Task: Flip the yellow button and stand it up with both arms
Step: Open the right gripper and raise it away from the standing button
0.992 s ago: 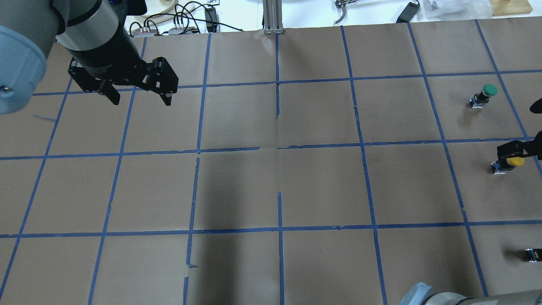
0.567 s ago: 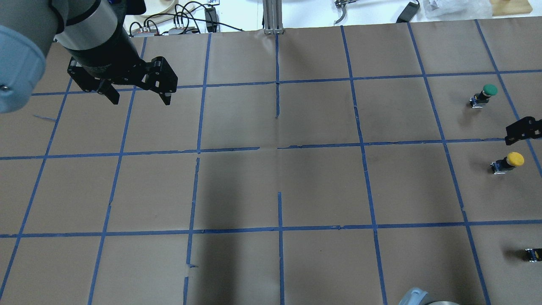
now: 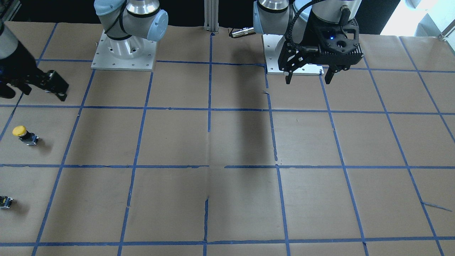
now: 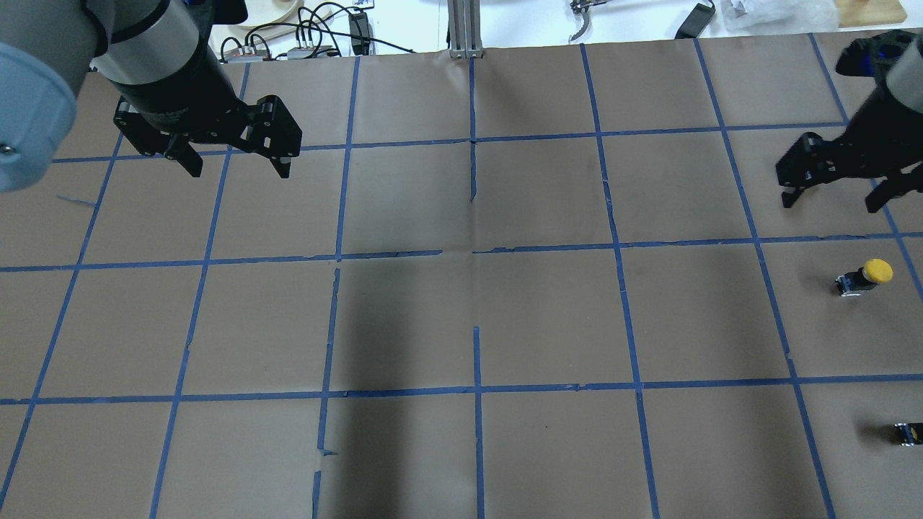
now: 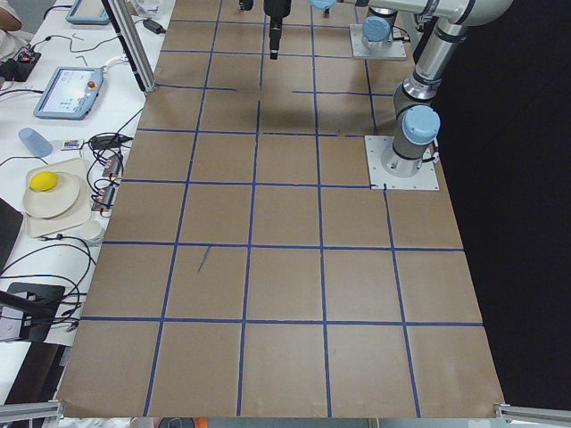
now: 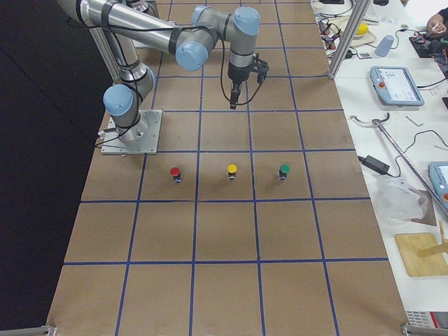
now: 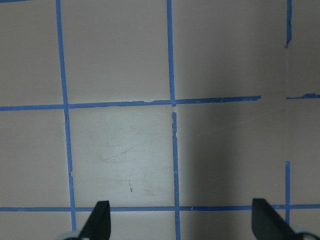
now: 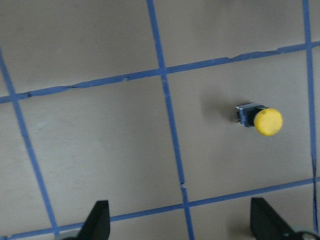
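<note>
Both arms (image 6: 133,26) are silver-grey with light-blue joint caps (image 3: 158,25); the black left tool (image 3: 307,80) shows a blue light (image 3: 331,37).

- The right gripper (image 4: 831,204) is no longer down at the yellow button (image 4: 865,276); it now hangs raised and well apart from it.
- The button, a second ago at the fingertips, now stands free beyond them.
- In the overhead view this gripper now covers the green button (image 6: 284,170).

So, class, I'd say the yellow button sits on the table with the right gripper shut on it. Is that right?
No. The yellow button does sit on the table, but the right gripper is open and apart from it, holding nothing. The overhead view shows this.
</note>
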Action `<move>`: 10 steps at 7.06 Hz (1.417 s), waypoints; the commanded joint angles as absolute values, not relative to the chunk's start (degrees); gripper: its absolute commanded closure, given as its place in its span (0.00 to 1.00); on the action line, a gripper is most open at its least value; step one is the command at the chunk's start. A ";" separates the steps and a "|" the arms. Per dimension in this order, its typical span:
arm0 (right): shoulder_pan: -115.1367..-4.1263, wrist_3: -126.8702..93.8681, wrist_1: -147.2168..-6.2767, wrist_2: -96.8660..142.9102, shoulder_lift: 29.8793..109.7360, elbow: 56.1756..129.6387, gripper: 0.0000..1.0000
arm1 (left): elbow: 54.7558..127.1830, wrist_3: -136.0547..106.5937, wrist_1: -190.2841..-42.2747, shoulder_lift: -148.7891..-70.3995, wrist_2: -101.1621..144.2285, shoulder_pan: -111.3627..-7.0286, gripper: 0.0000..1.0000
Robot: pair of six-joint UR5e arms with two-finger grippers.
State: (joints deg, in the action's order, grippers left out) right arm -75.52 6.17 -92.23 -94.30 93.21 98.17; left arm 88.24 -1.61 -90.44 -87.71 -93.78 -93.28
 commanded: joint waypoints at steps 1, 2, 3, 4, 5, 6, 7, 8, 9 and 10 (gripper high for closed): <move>-89.25 -3.66 -85.02 -95.27 94.83 92.74 0.00 | 88.24 -1.58 -90.44 -87.63 -93.78 -93.25 0.00; -90.25 -3.69 -84.47 -94.93 94.83 92.99 0.00 | 88.24 -1.58 -90.44 -87.63 -93.78 -93.34 0.00; -90.26 -3.69 -83.16 -94.92 95.10 93.16 0.00 | 88.33 -1.58 -90.44 -87.63 -93.78 -93.34 0.00; -90.26 -3.69 -82.10 -94.75 95.97 93.25 0.00 | 88.33 -1.58 -90.44 -87.63 -93.78 -93.25 0.00; -90.18 -3.60 -81.92 -94.66 95.80 93.34 0.00 | 88.33 -1.58 -90.44 -87.63 -93.78 -93.34 0.00; -90.00 -3.60 -81.91 -93.35 95.89 93.69 0.00 | 88.42 -1.58 -90.44 -87.54 -93.78 -93.34 0.00; -90.09 -3.69 -80.70 -91.86 95.89 93.78 0.00 | 88.42 -1.58 -90.44 -87.54 -93.78 -93.34 0.00; -90.09 -3.69 -80.16 -91.85 95.98 93.78 0.00 | 88.42 -1.58 -90.44 -87.54 -93.78 -93.34 0.00; -90.17 -3.69 -80.24 -90.80 96.32 93.78 0.00 | 88.42 -1.67 -90.44 -87.54 -93.78 -93.34 0.00; -90.18 -3.69 -80.42 -89.83 96.33 93.78 0.00 | 88.33 -1.58 -90.44 -87.54 -93.78 -93.34 0.00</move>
